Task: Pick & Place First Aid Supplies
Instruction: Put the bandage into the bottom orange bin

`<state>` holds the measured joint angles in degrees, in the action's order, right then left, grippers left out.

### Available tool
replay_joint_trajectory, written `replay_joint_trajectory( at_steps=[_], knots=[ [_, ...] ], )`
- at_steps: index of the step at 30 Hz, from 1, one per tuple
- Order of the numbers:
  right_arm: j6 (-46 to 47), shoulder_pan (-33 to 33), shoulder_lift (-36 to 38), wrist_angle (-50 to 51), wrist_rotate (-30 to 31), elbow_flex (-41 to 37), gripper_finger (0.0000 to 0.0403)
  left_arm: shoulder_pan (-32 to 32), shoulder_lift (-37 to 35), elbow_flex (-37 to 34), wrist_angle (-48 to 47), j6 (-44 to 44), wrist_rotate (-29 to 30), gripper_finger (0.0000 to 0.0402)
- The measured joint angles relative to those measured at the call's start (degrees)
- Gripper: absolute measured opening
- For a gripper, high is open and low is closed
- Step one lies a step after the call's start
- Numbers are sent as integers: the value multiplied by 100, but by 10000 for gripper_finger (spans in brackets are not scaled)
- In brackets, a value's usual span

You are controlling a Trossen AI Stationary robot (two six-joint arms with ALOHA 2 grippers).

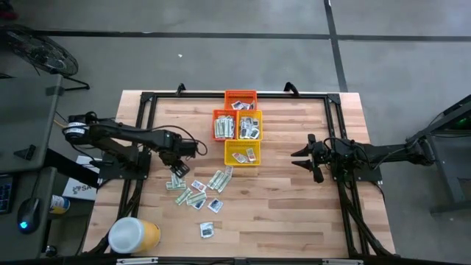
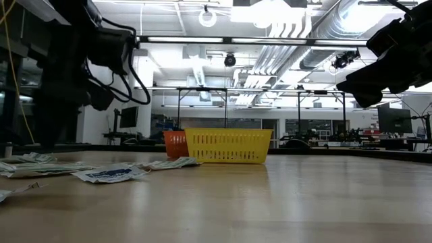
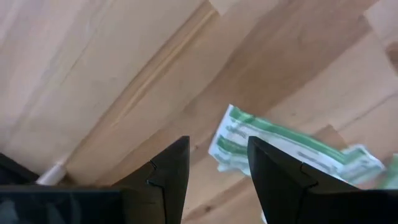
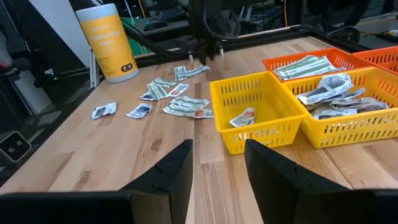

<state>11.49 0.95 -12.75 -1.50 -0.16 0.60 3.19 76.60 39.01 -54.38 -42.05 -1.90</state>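
The first aid supplies (image 1: 199, 193) lie loose on the wooden table (image 1: 294, 213), most just beyond the fingertips of the left gripper (image 1: 177, 170), with two white squares farther out near the yellow tub (image 1: 134, 235). That gripper hangs low over the pile's edge, fingers (image 3: 163, 177) parted a little and empty; a green-and-white strip (image 3: 280, 146) lies just past the tips, slightly to one side of the gap.

The risk, as I judge it: the packets are flat, thin and overlapping, so the tips may scrape the wood, push the strip away, or pinch two at once.

The right gripper (image 1: 307, 158) waits well apart, fingers spread and empty. The yellow basket (image 1: 241, 153) and the orange baskets (image 1: 241, 99) behind it stand between the two grippers; their walls must be cleared when dropping.
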Motion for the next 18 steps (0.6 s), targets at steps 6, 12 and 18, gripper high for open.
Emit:
replay_joint_trajectory(
  at_steps=[6,12,18],
  knots=[
    [1,0,-4,1,-1,1,139,-25,296,-1,272,58,200,159],
    [0,0,-2,2,0,2,139,-25,615,-3,453,180,9,158],
    [0,0,-2,0,-2,0,139,-20,835,-110,580,280,-150,158]
  ],
)
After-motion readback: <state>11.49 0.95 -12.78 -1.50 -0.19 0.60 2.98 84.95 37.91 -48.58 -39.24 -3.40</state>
